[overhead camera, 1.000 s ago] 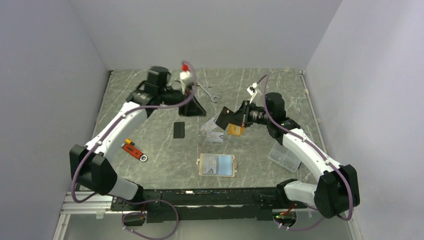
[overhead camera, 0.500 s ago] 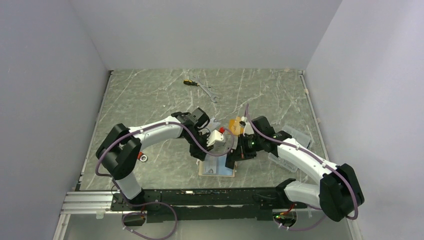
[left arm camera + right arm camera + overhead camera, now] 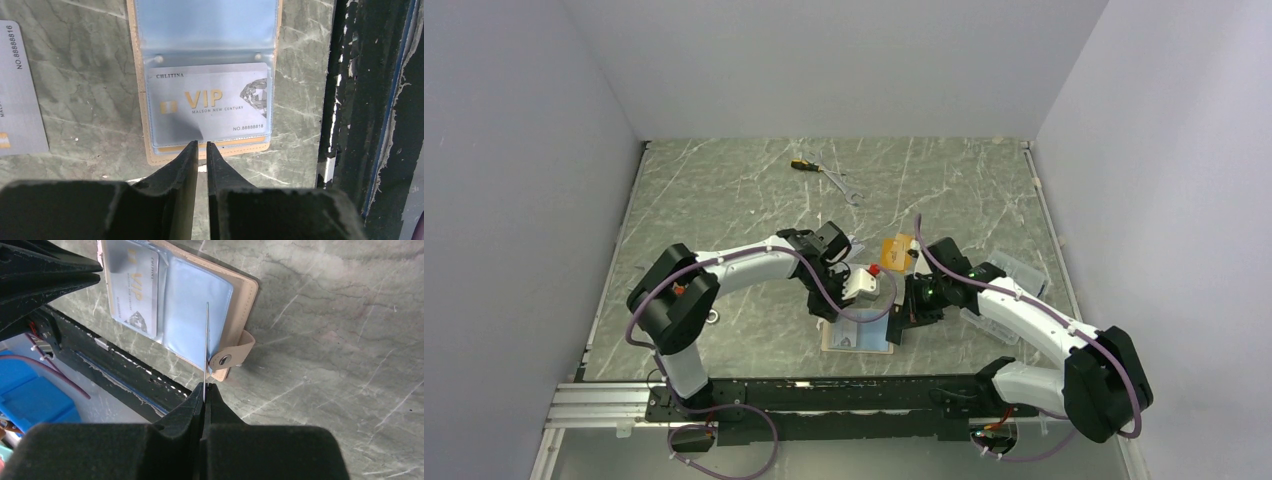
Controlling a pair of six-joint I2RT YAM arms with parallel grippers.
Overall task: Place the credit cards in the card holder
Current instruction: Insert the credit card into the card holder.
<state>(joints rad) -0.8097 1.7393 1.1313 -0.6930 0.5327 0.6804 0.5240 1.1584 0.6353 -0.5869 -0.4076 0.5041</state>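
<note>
Looking down on a grey marbled tabletop [image 3: 724, 200], toward its near edge. Shows the tan card holder [image 3: 854, 342] lying open and flat there, with clear blue-tinted pockets facing up and a snap tab [image 3: 227, 359] sticking out from one side. Shows one silver VIP card [image 3: 210, 102] already seated in a pocket, gold lettering readable through the plastic. Finds the left gripper [image 3: 200, 146] at the card holder's left edge, just left of that card, its jaws almost together with only a thin slit between them and nothing visible in the slit. Finds the right gripper [image 3: 204, 388] clenched on a thin card [image 3: 206, 340], seen edge-on so that its colour cannot be told, standing upright with its far end over the empty pocket next to the snap tab. Cannot tell whether that end touches the pocket. Also shows a second silver card [image 3: 17, 90] lying flat on the tabletop just beside the card holder, an orange card [image 3: 896, 247] a little farther back, and a screwdriver [image 3: 802, 163] and a wrench [image 3: 844, 186] lying close together, well apart from everything else, toward the back.
</note>
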